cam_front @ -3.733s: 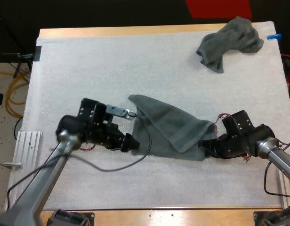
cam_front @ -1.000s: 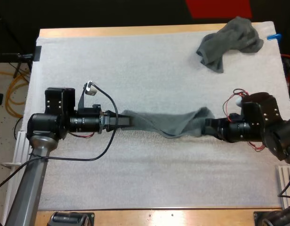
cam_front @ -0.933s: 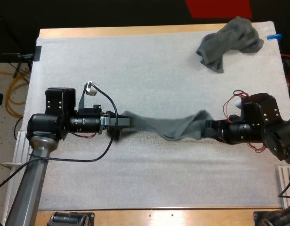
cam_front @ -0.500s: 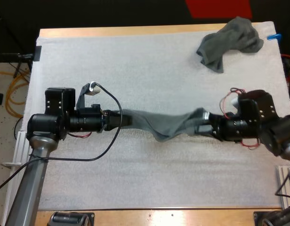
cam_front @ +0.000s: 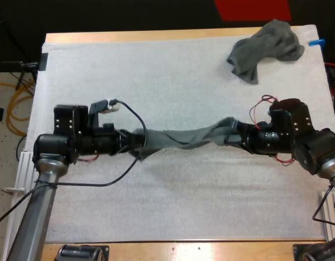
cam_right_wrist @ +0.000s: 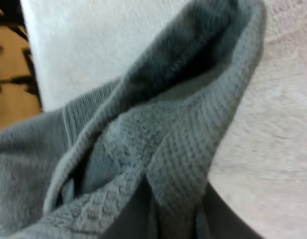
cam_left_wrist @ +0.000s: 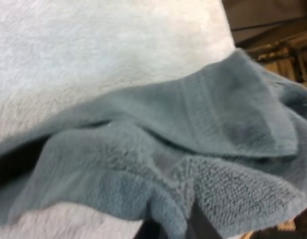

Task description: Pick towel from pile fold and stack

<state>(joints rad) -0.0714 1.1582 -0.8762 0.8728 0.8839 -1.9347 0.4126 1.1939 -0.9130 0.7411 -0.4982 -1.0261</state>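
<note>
A dark grey-green towel (cam_front: 184, 138) hangs stretched in a sagging band between my two grippers over the middle of the white mat (cam_front: 156, 70). My left gripper (cam_front: 136, 142) is shut on the towel's left end, my right gripper (cam_front: 236, 137) on its right end. Up close in the left wrist view, the towel (cam_left_wrist: 158, 149) bunches in folds around my fingers. Its ribbed hem (cam_right_wrist: 183, 129) folds over my right fingers in the right wrist view. A second, crumpled towel (cam_front: 265, 49) lies at the mat's far right corner.
The wooden table edge (cam_front: 156, 36) runs along the far side, and another strip (cam_front: 200, 250) along the near side. Bare mat lies in front of and behind the stretched towel.
The towel went from lying loosely spread to being pulled taut between the grippers. In the last second both grippers rolled and the right one drifted left and slightly away, so the band twisted.
</note>
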